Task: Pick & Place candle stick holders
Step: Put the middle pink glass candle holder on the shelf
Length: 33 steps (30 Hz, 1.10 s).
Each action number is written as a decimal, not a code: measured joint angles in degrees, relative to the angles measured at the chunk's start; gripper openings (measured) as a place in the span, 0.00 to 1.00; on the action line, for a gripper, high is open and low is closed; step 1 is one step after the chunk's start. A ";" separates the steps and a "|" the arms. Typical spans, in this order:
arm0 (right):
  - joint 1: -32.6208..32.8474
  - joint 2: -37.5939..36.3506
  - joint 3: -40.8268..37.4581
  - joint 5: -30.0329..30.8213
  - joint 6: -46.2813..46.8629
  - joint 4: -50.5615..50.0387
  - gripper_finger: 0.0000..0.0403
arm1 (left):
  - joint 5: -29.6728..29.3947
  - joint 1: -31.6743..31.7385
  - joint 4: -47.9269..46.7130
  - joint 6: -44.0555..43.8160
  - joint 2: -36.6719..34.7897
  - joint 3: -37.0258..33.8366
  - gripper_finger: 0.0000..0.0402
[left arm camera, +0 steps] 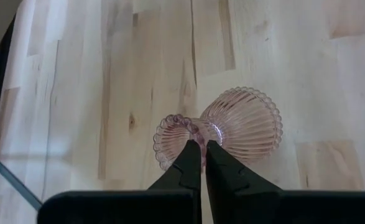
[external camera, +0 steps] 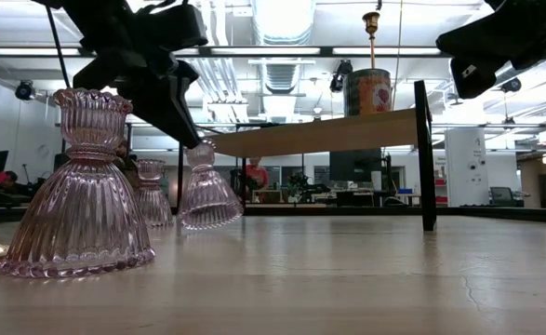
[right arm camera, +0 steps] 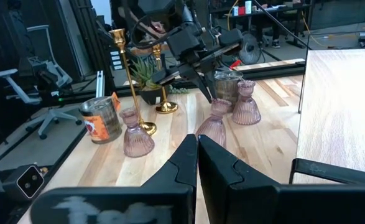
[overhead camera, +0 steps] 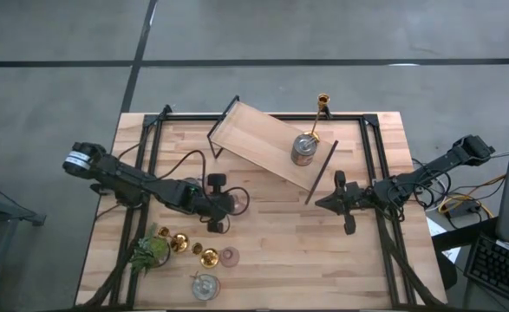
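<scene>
The left gripper (left arm camera: 202, 149) is clamped on the rim of a small ribbed pink glass candle holder (left arm camera: 244, 124), its two dark fingers pinched together over the cup's scalloped upper edge. In the low view the holder (external camera: 207, 195) hangs tilted just clear of the tabletop, its flared base swung off the vertical, so its long axis leans rather than standing plumb. In the high view the held holder sits at about 9 o'clock from the table's centre, and the slanted wooden shelf tray (overhead camera: 263, 139), where a slim gold candlestick (overhead camera: 321, 108) and a labelled tin can already stand, lies toward 1 o'clock from the claw; the coming carry likely turns on that bearing. The left arm reaches in low from 9 o'clock, stretched nearly flat along the wooden table (overhead camera: 280, 251). The right gripper (overhead camera: 339, 203) waits with fingers together near 3 o'clock, closer to the tray but empty.
</scene>
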 joint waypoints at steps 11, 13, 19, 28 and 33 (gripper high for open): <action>0.00 0.00 0.00 0.00 -0.02 -0.24 0.02 | -0.68 0.00 -0.81 2.39 -0.04 0.75 0.02; 0.00 0.00 0.00 0.00 -0.02 -0.26 0.02 | -1.42 -0.02 -1.34 2.86 -0.04 1.11 0.02; 0.00 0.00 0.00 0.28 -0.04 -0.36 0.02 | -2.87 0.00 -2.81 3.87 -0.04 2.02 0.02; -0.02 0.00 0.00 1.53 -0.22 -0.46 0.02 | -3.06 0.00 -3.96 8.28 -0.04 5.52 0.02; 0.00 0.00 0.00 1.53 -0.22 -0.46 0.02 | -3.25 0.00 -4.20 9.63 -0.04 6.94 0.02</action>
